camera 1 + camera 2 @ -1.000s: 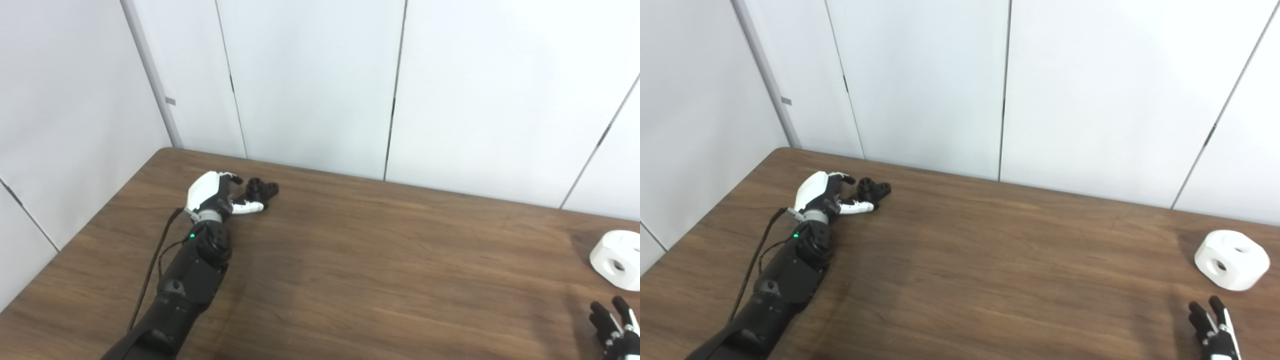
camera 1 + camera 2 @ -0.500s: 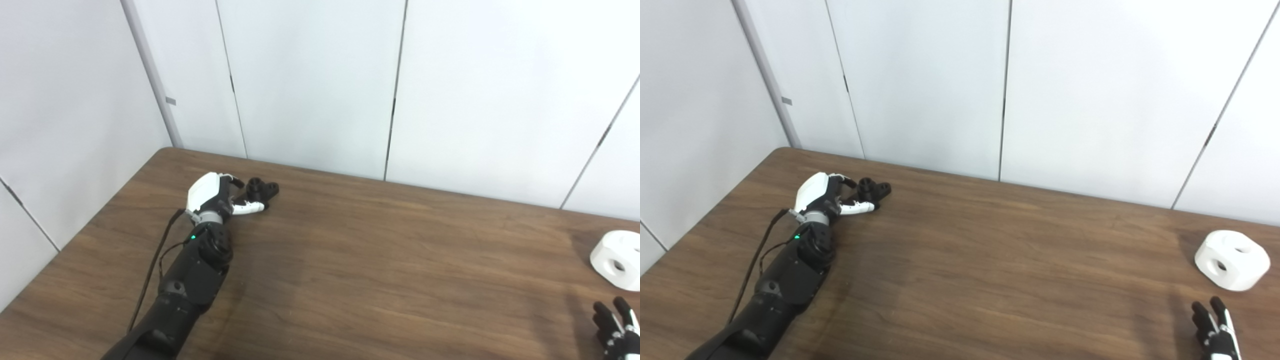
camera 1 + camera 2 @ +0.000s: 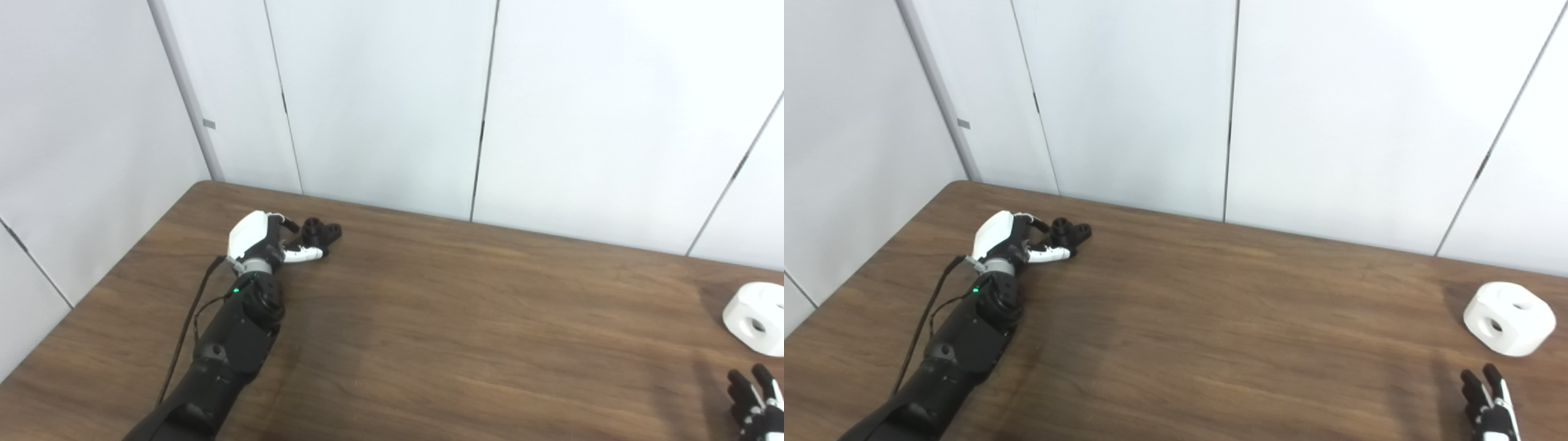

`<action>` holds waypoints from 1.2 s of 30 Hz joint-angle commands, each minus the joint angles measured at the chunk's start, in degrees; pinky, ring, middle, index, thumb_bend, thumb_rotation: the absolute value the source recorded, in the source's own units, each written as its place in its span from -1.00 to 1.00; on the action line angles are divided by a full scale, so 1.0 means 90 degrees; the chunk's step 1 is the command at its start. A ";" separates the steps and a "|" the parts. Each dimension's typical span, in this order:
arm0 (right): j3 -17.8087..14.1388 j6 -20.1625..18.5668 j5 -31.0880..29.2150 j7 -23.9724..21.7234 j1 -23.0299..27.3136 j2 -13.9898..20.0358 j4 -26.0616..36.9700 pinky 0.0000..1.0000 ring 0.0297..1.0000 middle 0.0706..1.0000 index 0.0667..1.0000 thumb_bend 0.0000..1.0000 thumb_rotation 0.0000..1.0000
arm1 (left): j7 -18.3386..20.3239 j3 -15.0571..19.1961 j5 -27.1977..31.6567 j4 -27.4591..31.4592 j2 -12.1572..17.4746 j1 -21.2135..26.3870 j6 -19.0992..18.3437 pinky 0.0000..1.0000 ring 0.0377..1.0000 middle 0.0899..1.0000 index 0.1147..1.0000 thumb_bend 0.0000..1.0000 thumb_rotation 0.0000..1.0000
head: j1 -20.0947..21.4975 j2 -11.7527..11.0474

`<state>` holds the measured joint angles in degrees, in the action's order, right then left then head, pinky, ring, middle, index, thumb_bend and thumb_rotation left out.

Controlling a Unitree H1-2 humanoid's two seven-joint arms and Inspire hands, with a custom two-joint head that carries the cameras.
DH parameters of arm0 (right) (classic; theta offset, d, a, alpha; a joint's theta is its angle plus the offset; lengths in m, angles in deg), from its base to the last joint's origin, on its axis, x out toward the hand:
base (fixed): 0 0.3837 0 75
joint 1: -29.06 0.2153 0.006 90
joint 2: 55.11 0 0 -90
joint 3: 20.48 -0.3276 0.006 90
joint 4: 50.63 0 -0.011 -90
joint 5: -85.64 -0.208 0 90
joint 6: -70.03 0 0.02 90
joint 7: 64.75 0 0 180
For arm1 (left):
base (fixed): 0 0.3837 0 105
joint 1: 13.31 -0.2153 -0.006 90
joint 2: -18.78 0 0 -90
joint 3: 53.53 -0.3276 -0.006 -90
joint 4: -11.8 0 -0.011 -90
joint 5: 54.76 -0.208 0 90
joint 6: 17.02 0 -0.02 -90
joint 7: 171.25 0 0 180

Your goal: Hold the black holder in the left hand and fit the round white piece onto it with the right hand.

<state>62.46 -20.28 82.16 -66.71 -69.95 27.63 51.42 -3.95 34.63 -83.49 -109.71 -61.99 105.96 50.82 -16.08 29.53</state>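
Observation:
The black holder (image 3: 321,232) lies on the brown table (image 3: 429,318) near its far left corner. My left hand (image 3: 264,240) reaches it from the near side, fingers spread around its left part and the thumb along its front; a firm hold does not show. The round white piece (image 3: 1509,318), with holes in its faces, rests at the table's right side. My right hand (image 3: 1488,407) is at the bottom right corner, just below the white piece and apart from it, fingers pointing up and holding nothing.
White wall panels (image 3: 392,104) stand right behind the table's far edge and along its left side. A black cable (image 3: 184,331) runs beside my left forearm. Bare wood stretches between the two hands.
The left hand has barely moved at the black holder. The right hand has barely moved. The holder and the white piece have stayed put.

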 commanded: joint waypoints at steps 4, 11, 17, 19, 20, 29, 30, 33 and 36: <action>-0.0010 0.0006 -0.0034 -0.0020 -0.0022 0.0032 0.0195 1.00 0.90 0.85 0.98 0.21 1.00 | -0.0013 0.0039 0.0084 0.0019 0.0193 0.0141 0.0125 1.00 0.98 0.78 0.10 0.74 -0.54 | -0.0008 0.0023; 0.0027 -0.0074 0.0047 -0.0005 -0.0043 0.0022 0.0273 1.00 0.92 0.86 1.00 0.22 1.00 | -0.0186 0.0068 0.0221 -0.0089 0.0203 0.0075 0.0542 1.00 0.90 0.62 -0.15 0.09 -0.87 | 0.0004 0.0033; 0.0022 -0.0111 0.0041 0.0004 -0.0036 0.0004 0.0289 1.00 0.95 0.87 1.00 0.24 1.00 | -0.0188 -0.0029 0.0210 -0.0303 0.0208 0.0107 0.0663 1.00 0.78 0.52 -0.17 0.04 -0.90 | 0.0024 0.0027; 0.0020 -0.0135 0.0046 0.0017 -0.0039 -0.0008 0.0308 1.00 0.94 0.86 1.00 0.23 1.00 | -0.0161 -0.0041 0.0242 -0.0356 0.0210 0.0110 0.0739 1.00 0.78 0.50 -0.17 0.04 -0.90 | 0.0043 0.0025; 0.0021 -0.0159 0.0043 0.0013 -0.0042 -0.0005 0.0322 1.00 0.94 0.85 1.00 0.24 1.00 | -0.0143 -0.0041 0.0257 -0.0370 0.0205 0.0115 0.0748 1.00 0.79 0.50 -0.17 0.04 -0.90 | 0.0043 0.0025; 0.0034 -0.0200 0.0054 0.0020 -0.0025 -0.0020 0.0346 1.00 0.92 0.85 1.00 0.27 1.00 | -0.0071 -0.0082 0.0272 -0.0361 0.0178 0.0128 0.0809 1.00 0.80 0.52 -0.16 0.04 -0.91 | 0.0100 0.0013; 0.0039 -0.0237 0.0061 0.0025 -0.0025 -0.0025 0.0370 1.00 0.93 0.85 1.00 0.27 1.00 | -0.0051 -0.0092 0.0278 -0.0339 0.0180 0.0118 0.0828 1.00 0.81 0.53 -0.16 0.04 -0.91 | 0.0100 0.0013; 0.0052 -0.0251 0.0089 0.0050 -0.0015 -0.0046 0.0383 1.00 0.96 0.85 1.00 0.26 1.00 | 0.0003 -0.0090 0.0316 -0.0236 0.0172 0.0082 0.0852 0.96 0.81 0.54 -0.16 0.04 -0.91 | 0.0126 0.0012; 0.0082 -0.0240 0.0118 0.0070 -0.0008 -0.0062 0.0387 1.00 0.96 0.84 1.00 0.24 1.00 | 0.0187 -0.0115 0.0345 0.0087 0.0184 -0.0031 0.0812 0.97 0.83 0.56 -0.16 0.04 -0.91 | 0.0178 0.0003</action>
<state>62.82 -22.64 82.68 -66.15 -70.32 27.51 53.20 -3.73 34.15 -80.94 -110.76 -60.89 104.96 58.01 -14.59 29.62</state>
